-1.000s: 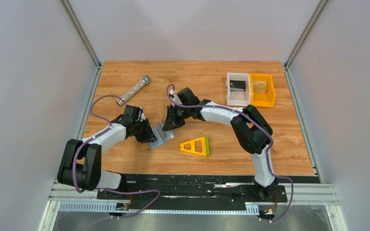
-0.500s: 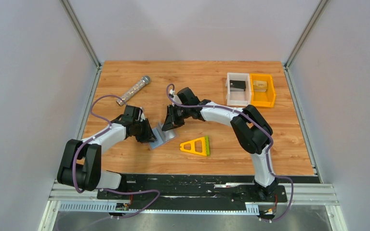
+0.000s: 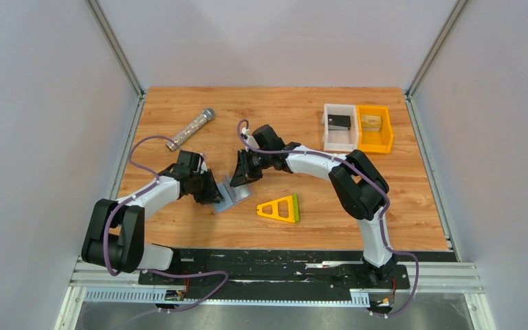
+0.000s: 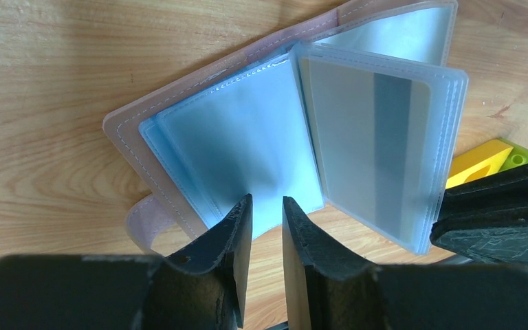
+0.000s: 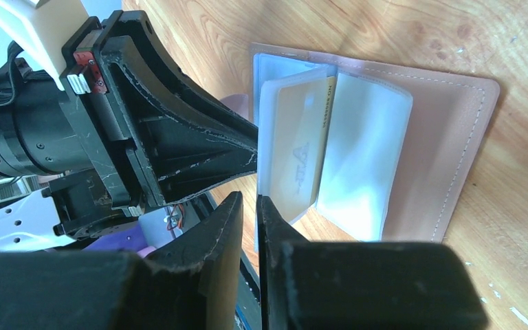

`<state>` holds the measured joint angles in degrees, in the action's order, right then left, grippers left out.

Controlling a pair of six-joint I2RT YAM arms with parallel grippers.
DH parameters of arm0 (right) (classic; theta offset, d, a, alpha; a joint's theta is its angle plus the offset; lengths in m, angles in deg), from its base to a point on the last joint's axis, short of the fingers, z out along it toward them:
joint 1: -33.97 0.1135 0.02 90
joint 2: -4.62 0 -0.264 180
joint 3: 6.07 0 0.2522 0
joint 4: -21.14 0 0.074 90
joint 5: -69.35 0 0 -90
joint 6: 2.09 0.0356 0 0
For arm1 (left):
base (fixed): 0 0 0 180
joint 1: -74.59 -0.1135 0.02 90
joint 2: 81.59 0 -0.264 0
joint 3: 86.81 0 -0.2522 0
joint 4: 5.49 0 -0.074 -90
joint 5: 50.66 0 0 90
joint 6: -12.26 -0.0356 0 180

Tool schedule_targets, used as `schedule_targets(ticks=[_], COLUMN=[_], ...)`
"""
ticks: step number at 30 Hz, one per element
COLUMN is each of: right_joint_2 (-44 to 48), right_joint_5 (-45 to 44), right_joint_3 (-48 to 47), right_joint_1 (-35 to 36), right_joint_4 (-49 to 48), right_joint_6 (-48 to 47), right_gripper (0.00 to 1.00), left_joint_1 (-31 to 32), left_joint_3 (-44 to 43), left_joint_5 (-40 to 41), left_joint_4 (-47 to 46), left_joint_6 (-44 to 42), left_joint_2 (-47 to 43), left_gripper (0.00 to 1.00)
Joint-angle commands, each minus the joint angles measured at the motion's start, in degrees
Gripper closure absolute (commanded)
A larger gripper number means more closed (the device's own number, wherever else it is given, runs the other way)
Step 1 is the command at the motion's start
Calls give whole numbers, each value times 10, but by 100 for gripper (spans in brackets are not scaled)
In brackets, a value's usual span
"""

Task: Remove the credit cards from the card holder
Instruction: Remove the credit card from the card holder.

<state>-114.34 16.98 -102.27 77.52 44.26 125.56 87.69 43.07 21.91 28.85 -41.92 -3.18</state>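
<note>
Our right gripper [image 5: 249, 201] has its fingers almost pressed together, and a pale sleeve edge runs down into the slit between them. It pinches the raised stack of clear leaves of the card holder [image 5: 447, 137]. The holder lies open on the wooden table [image 3: 302, 117], pinkish-brown cover down, between the two grippers. The stack it holds stands up from the spine, and in its nearest leaf we see a tan credit card [image 5: 299, 151], printed face toward the right wrist camera and wholly inside its sleeve, just above the fingertips.

Our left gripper [image 4: 267, 203] meets the holder from the opposite side. Its fingers stand a narrow gap apart, and the lower edge of the flat-lying blue sleeves reaches in between the tips. We cannot tell whether they squeeze the sleeves or merely straddle them. From this side the raised stack shows a dark stripe through the plastic, with the right gripper's black finger touching its lower corner.

A yellow-and-green triangular frame [image 3: 280, 208] lies on the table near the holder, on its right.
</note>
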Motion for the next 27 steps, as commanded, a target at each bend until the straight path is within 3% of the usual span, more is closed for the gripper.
schedule_targets(ticks=[1, 5, 27], right_joint_2=[-9, -10, -21], right_joint_5=[3, 6, 3], right_joint_3=[-7, -8, -9], right_joint_1=[7, 7, 13], right_joint_4=[-14, -14, -12], right_joint_6=[1, -1, 0], right_gripper=[86, 94, 93], left_joint_1=[-1, -1, -2], left_joint_3=[-6, -7, -40], left_joint_5=[14, 15, 41], left_joint_4=[14, 15, 42], left_joint_6=[1, 2, 4], left_joint_2=[-15, -16, -29], left_gripper=[69, 69, 65])
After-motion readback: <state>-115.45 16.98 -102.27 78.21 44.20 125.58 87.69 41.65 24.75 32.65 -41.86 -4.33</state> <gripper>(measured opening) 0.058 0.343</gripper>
